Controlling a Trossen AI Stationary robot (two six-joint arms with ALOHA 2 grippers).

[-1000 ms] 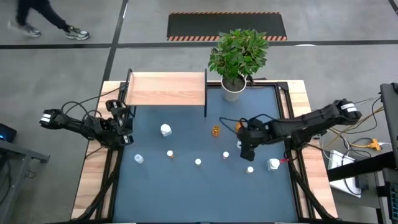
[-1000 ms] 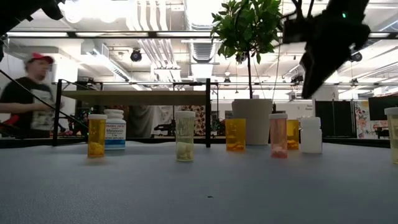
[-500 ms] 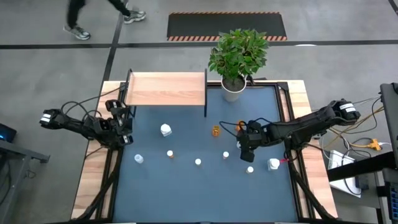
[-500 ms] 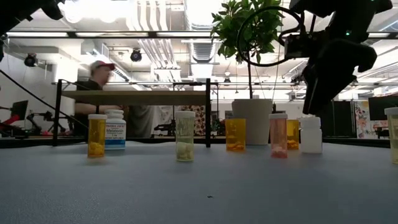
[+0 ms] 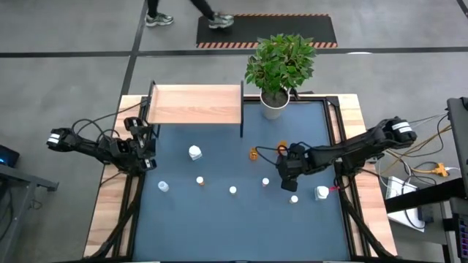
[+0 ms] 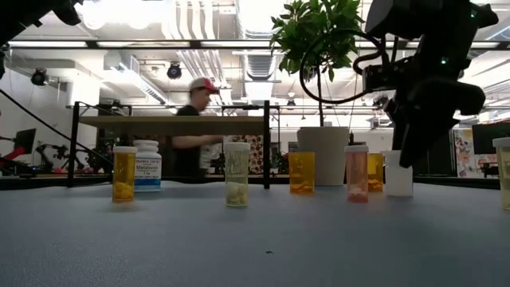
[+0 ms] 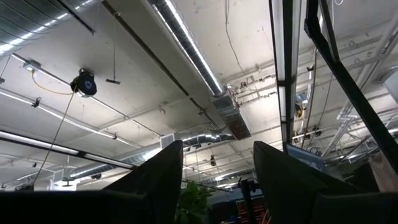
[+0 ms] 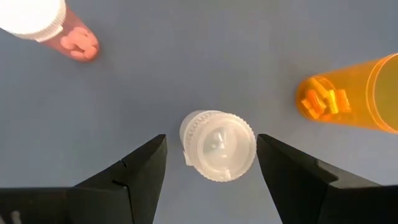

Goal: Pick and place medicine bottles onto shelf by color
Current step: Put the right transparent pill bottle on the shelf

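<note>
Right gripper (image 5: 287, 174) low over the dark blue tabletop (image 5: 219, 219), well off the right end of the light wood shelf with black metal legs (image 5: 196, 104) and nearer the table's front edge. Fingers (image 8: 137, 168) spread wide, released, straddling a small white medicine bottle with a ribbed translucent cap (image 8: 217, 145); a gap of blue tabletop on only one side of the cap, no contact. Same bottle upright on the tabletop in the low view (image 6: 397, 182), its top partly behind the dark gripper.

Just beside it, on the shelf's side, a pinkish bottle with a white cap (image 6: 356, 172) and a translucent orange bottle (image 6: 375, 172), both upright. Further small bottles scattered upright over the tabletop in front of the shelf: a white one (image 5: 194, 153) nearest the board, an orange one (image 5: 254, 153) off the shelf's right leg, several pale-capped ones farther forward.

Left gripper (image 5: 142, 145) waiting off the shelf's left end at the table edge, pointing upward, fingers parted and grasping nothing.

Green plant in a white pot (image 5: 274, 109) just past the shelf's right end. Person in a red cap (image 6: 195, 119) in the room behind the shelf.
</note>
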